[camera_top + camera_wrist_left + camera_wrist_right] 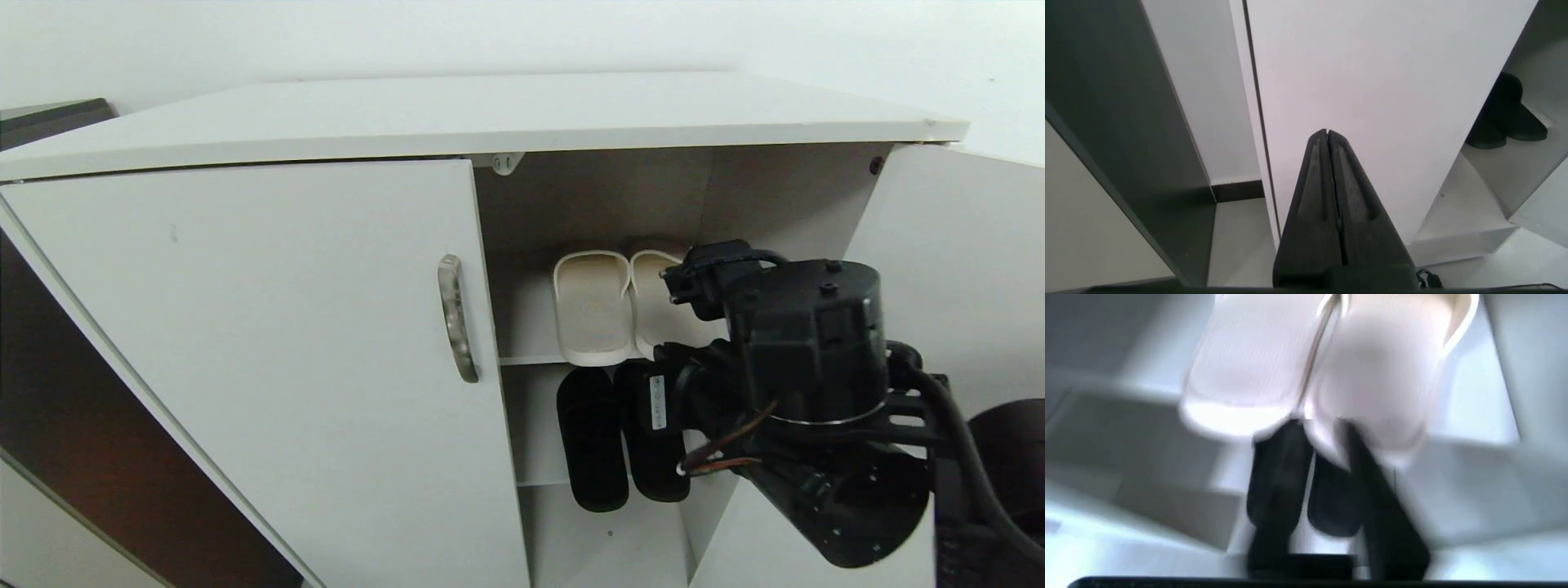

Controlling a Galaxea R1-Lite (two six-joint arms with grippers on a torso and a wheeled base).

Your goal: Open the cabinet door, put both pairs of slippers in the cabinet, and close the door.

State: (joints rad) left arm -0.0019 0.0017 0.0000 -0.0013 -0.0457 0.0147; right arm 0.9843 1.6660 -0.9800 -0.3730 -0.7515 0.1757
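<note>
The white cabinet has its right door swung open and its left door shut. A white pair of slippers lies on the upper shelf, and a black pair on the shelf below. My right arm hangs in front of the open compartment. In the right wrist view my right gripper is nearly shut, its fingertips close to the front edge of the white slippers with nothing between them. My left gripper is shut and empty, facing the shut left door.
A metal handle runs down the shut door's right edge. A dark panel stands to the cabinet's left. The black slippers show on their shelf in the left wrist view, with bare shelf around them.
</note>
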